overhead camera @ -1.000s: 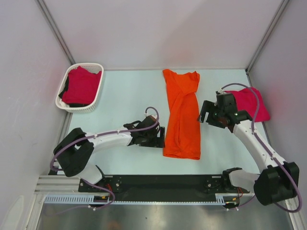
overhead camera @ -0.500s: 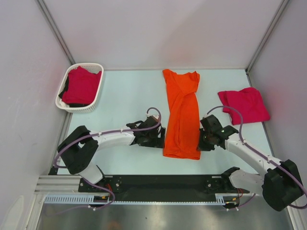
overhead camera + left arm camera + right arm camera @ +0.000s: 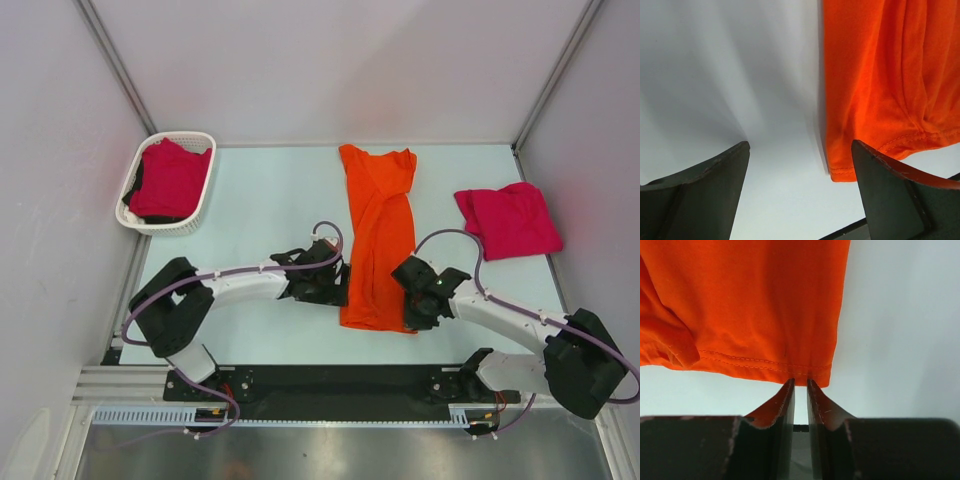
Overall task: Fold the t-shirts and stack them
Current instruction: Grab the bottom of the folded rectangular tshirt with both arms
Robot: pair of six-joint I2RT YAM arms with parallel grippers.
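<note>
Orange shirt [image 3: 380, 235] is lying on the table [image 3: 260, 190], limp and light; I'm aiming for its hem corners. Right gripper [image 3: 800, 382] is nearly closed at the hem, though I cannot tell if cloth is caught. Left gripper [image 3: 799, 146] is gaping alongside.

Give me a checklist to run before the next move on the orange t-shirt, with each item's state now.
1. Left gripper open: ok.
2. Left gripper at the orange t-shirt's near left corner: ok.
3. Right gripper at its near right corner: ok.
4. Right gripper pinching the cloth: cannot tell; jaws nearly shut, tips just at the edge.
5. Orange t-shirt lying as one long strip: ok.
6. Crimson t-shirt at the right, apart from both grippers: ok.
</note>
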